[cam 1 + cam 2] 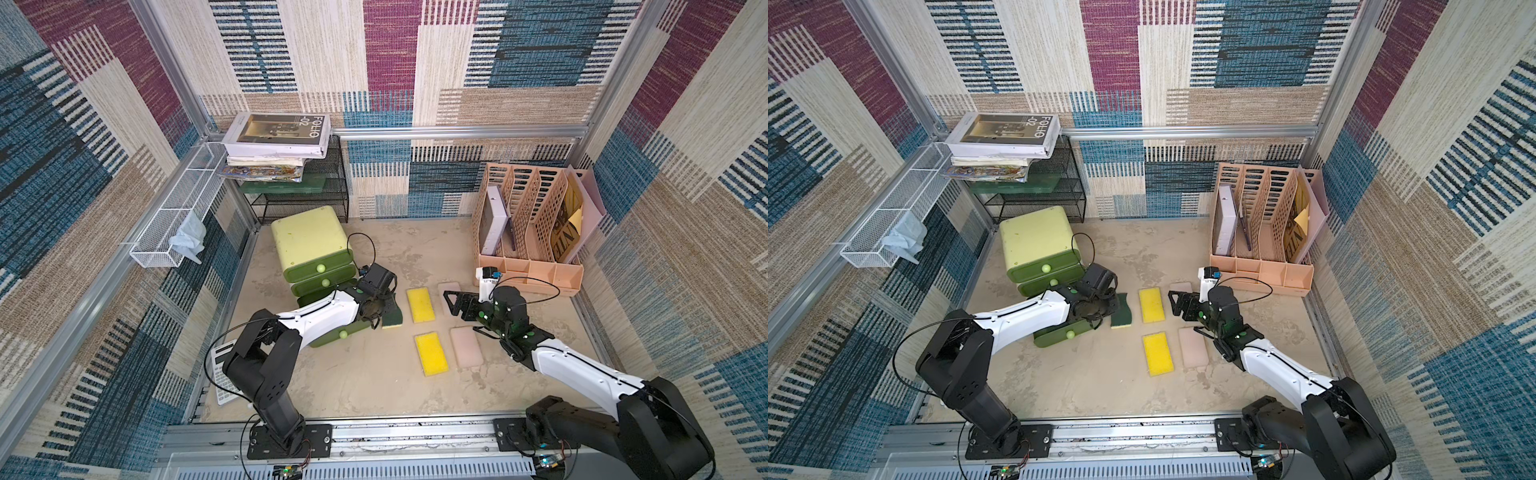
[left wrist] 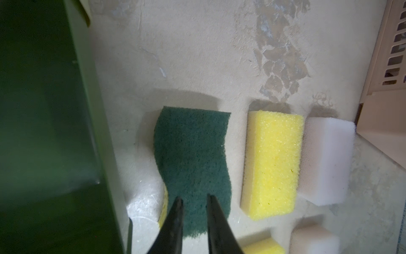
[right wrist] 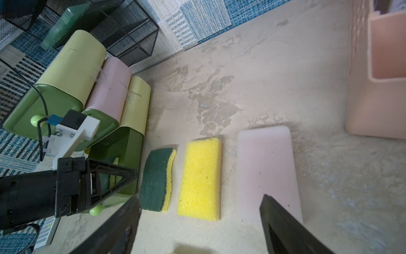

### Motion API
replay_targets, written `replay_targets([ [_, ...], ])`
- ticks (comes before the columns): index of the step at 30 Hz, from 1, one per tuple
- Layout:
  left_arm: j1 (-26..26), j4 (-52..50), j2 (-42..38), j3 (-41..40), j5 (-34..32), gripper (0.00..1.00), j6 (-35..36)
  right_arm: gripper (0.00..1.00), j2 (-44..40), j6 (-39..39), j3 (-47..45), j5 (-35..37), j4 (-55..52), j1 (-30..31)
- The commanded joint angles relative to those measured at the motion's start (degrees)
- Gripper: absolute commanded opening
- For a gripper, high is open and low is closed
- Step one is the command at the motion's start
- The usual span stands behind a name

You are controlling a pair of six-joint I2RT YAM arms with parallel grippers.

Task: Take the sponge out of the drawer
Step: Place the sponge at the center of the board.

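- Left gripper (image 2: pixel 193 198), jaws narrowly parted over the green-topped yellow scouring sponge (image 2: pixel 193 149), may snag and drag it when lifting.
- Right gripper (image 3: pixel 200 196) gapes wide, empty.

tabletop (image 1: pixel 353 382) | on it: green sponge (image 1: pixel 392 318); drawer unit (image 1: pixel 309 237); file organizer (image 1: pixel 536 274)

From above, the left gripper (image 1: pixel 1106 311) is hovering at the edge of a green sponge (image 1: pixel 1123 311) lying on the table (image 1: pixel 1100 386) just beside the pulled-out bottom drawer (image 1: pixel 1050 336) of a green drawer unit (image 1: pixel 1034 241). The right gripper (image 1: pixel 1177 305) (fingers spread, holding nothing) is hanging partly over a far pale sponge (image 1: pixel 1181 286), beside a far yellow sponge (image 1: pixel 1151 305); a near yellow sponge (image 1: pixel 1158 353) and a near pale sponge (image 1: pixel 1192 347) are lying nearer the viewer.
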Motion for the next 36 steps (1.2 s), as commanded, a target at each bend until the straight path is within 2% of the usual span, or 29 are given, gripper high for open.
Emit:
replay_targets([
  [1, -0.01, -0.97, -0.39, 0.63, -1.09, 0.26, 0.35, 0.88, 0.2, 0.2, -0.13, -0.33, 0.89, -0.01],
  [12, -0.09, -3.97, -7.8, 1.23, -3.15, 0.38, 2.13, 0.88, 0.11, 0.11, -0.18, -1.66, 1.58, -0.18],
  [20, 0.08, -8.01, -19.25, -1.56, -8.47, 0.58, 4.57, 0.89, 0.47, -0.76, 0.09, -3.79, 2.81, 0.29],
  [28, 0.78, -13.25, -31.81, -4.64, -13.52, 0.91, 9.61, 0.89, 3.81, -4.07, 3.49, -6.7, 2.18, 3.26],
  [32, 1.79, -15.22, -37.76, -6.14, -14.62, 1.0, 12.92, 0.88, 5.98, -6.68, 7.64, -9.0, -0.69, 5.94],
  [36, 2.45, -18.27, -42.41, -5.99, -15.41, 1.0, 17.95, 0.88, 9.49, -10.75, 14.03, -9.34, -6.43, 10.65],
])
